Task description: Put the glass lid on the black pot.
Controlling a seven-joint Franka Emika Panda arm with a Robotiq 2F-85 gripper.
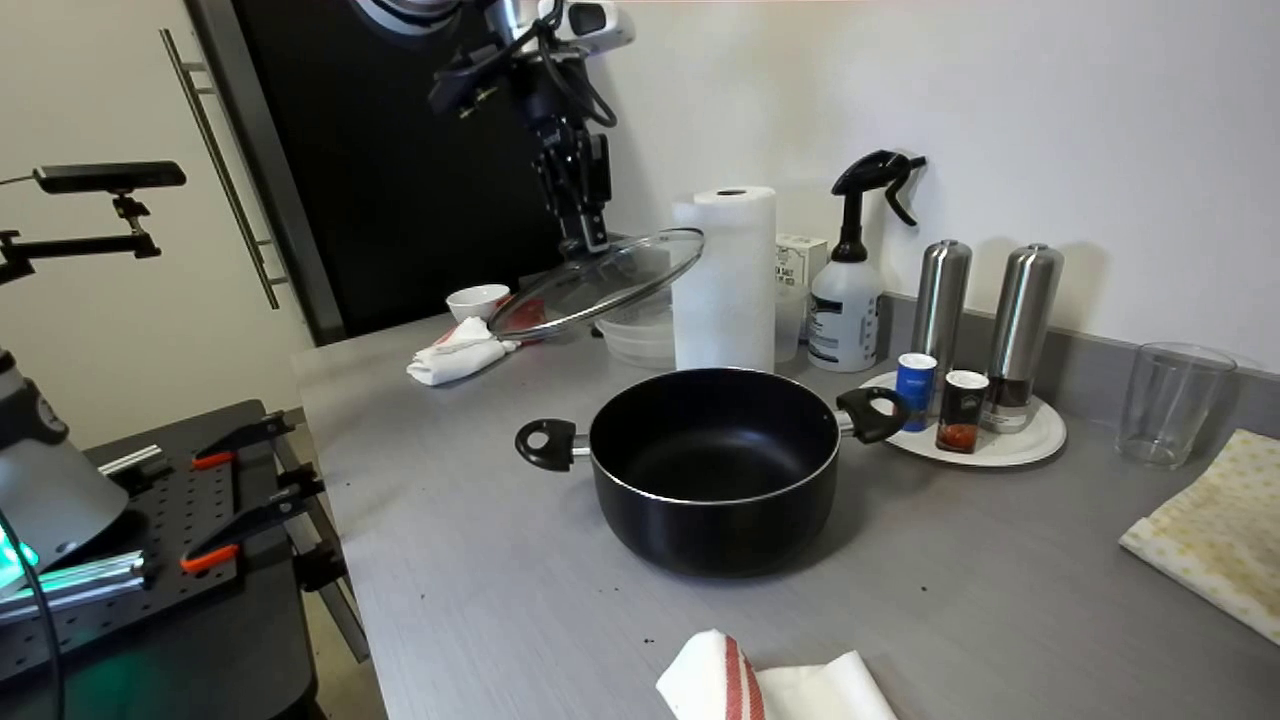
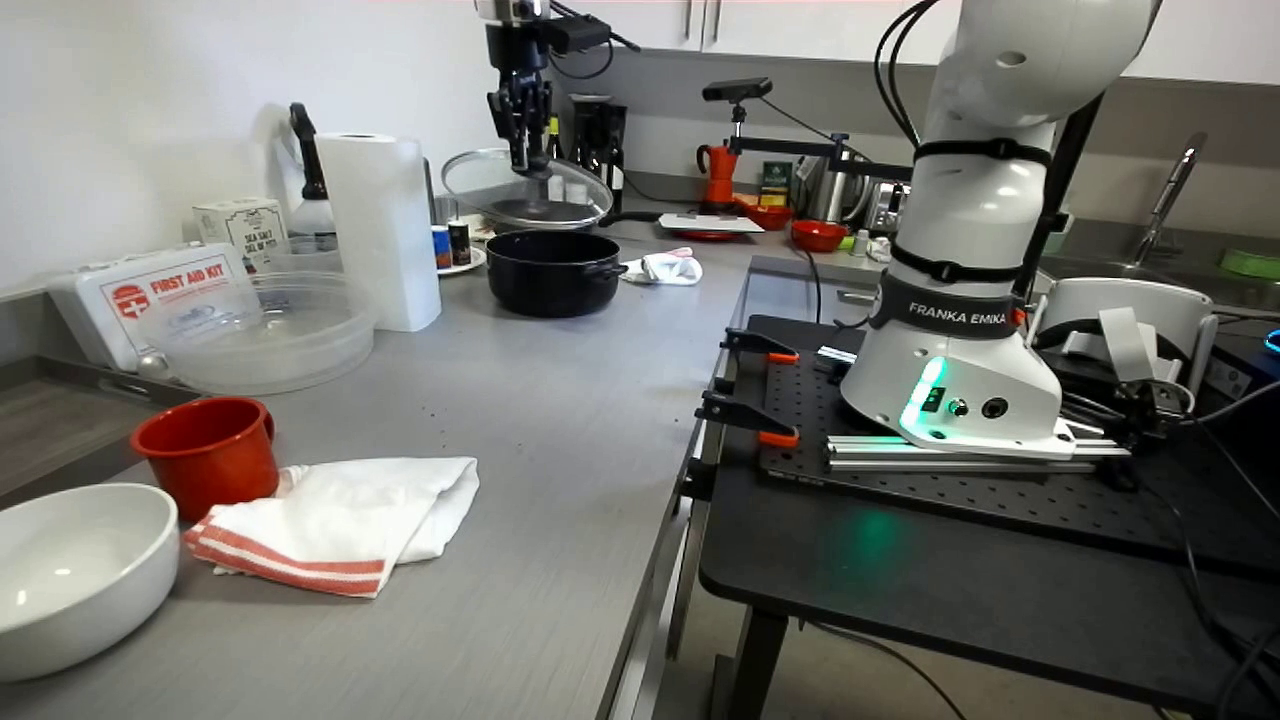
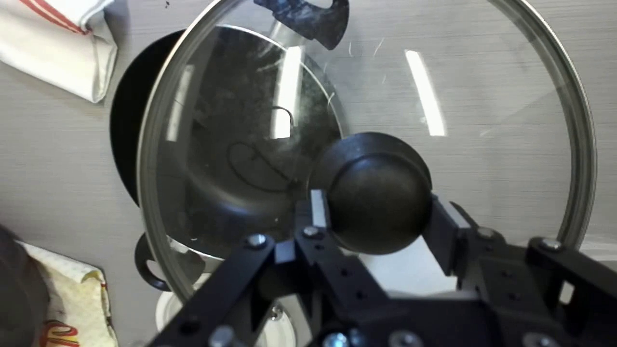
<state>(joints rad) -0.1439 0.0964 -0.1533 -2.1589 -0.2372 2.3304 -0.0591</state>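
My gripper (image 1: 585, 245) is shut on the dark knob (image 3: 381, 202) of the glass lid (image 1: 640, 280), with one finger on each side of it. The lid hangs tilted in the air, its left edge lower in an exterior view. It also shows in an exterior view (image 2: 475, 190). The black pot (image 1: 715, 525) stands upright and uncovered on the counter. It also shows in an exterior view (image 2: 553, 285). In the wrist view the lid (image 3: 501, 144) overlaps only part of the pot (image 3: 130, 120), which sits off to the left below it.
A paper towel roll (image 1: 725, 290) stands close behind the pot. A spray bottle (image 1: 845, 315) and a white plate (image 1: 1045, 440) with grinders and shakers are near the wall. Folded cloths (image 1: 780, 685), a drinking glass (image 1: 1172, 405), plastic container (image 2: 260, 340) and red mug (image 2: 210, 460) are around.
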